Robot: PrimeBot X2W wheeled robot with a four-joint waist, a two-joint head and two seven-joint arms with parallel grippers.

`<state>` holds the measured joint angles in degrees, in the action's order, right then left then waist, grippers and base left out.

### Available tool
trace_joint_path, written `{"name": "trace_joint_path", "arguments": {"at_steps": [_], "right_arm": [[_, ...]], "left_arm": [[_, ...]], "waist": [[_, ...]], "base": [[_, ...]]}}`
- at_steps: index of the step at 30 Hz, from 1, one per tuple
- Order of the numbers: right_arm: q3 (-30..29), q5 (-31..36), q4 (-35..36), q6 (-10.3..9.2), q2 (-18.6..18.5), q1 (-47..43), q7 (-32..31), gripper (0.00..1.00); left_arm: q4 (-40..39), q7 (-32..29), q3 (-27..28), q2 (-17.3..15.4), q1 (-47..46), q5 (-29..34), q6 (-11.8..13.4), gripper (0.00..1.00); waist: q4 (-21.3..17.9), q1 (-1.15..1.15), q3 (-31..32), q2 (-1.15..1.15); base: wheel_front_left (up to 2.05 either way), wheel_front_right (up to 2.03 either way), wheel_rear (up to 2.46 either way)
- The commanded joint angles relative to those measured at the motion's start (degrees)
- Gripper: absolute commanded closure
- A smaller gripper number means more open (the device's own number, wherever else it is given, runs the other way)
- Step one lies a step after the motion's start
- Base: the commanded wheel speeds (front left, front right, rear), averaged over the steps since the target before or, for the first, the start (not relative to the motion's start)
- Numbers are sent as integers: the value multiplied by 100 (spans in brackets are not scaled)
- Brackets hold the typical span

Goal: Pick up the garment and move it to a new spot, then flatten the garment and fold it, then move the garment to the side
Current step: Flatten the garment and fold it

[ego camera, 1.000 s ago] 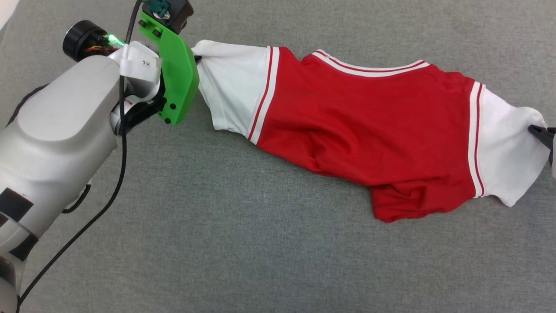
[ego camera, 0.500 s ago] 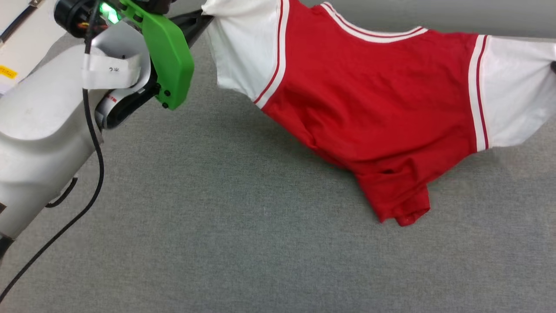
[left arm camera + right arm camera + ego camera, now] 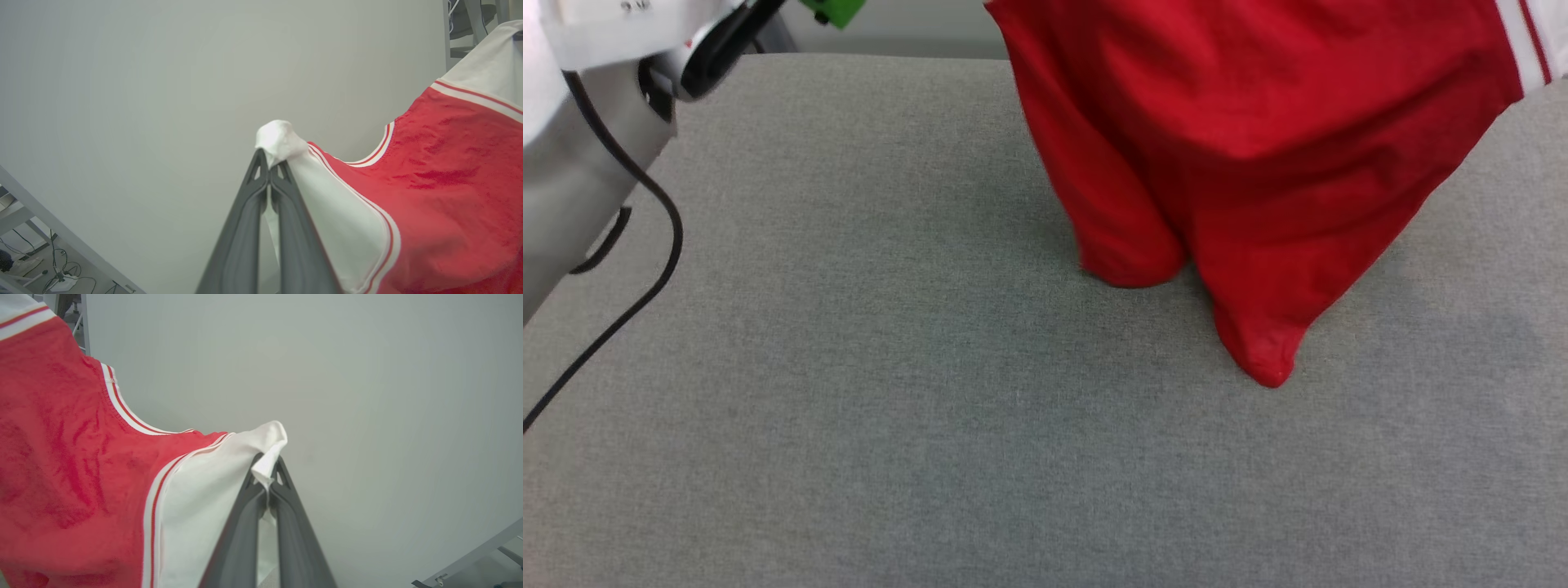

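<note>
So left claw [image 3: 269, 169] and right claw [image 3: 267, 473] each clamp a white sleeve of the garment [image 3: 1258, 163], which hangs over the worktop [image 3: 849, 408].

The garment [image 3: 1258, 147] runs off the head view's top, hem perhaps touching the surface [image 3: 890, 425].

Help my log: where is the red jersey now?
The red soft-fabric jersey with white sleeves hangs upper right in the head view over the grey fabric surface, sleeves pinched by the left end effector and right end effector.
</note>
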<state>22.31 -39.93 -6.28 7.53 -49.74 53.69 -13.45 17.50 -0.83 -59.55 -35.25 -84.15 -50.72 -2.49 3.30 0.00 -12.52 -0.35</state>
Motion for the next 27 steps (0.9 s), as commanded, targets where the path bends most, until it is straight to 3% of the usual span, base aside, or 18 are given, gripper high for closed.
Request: {"name": "trace_joint_path", "arguments": {"at_steps": [1, 7, 14, 27], "right_arm": [[-53, 155, -44, -4, 126, 262, -22, 100], [-71, 805, -467, -4, 510, 1353, -52, 100], [151, 1427, -1469, -4, 922, 2979, 144, 100], [642, 1904, -3408, -4, 1572, 5562, 1169, 100]], "left_arm": [[60, 73, 52, 88, -212, 142, 62, 100], [479, 450, 282, 272, -943, 455, 124, 100], [1263, 793, 441, 568, -1950, 769, -3, 100], [2507, 1428, 827, 973, -3421, 955, -212, 100]], "waist": [[-36, 0, -167, 35], [-127, 0, -680, 35], [-203, 0, -1261, 35], [-329, 0, -2027, 35]], "base": [[0, 0, 0], [0, 0, 0], [0, 0, 0], [0, 0, 0]]}}
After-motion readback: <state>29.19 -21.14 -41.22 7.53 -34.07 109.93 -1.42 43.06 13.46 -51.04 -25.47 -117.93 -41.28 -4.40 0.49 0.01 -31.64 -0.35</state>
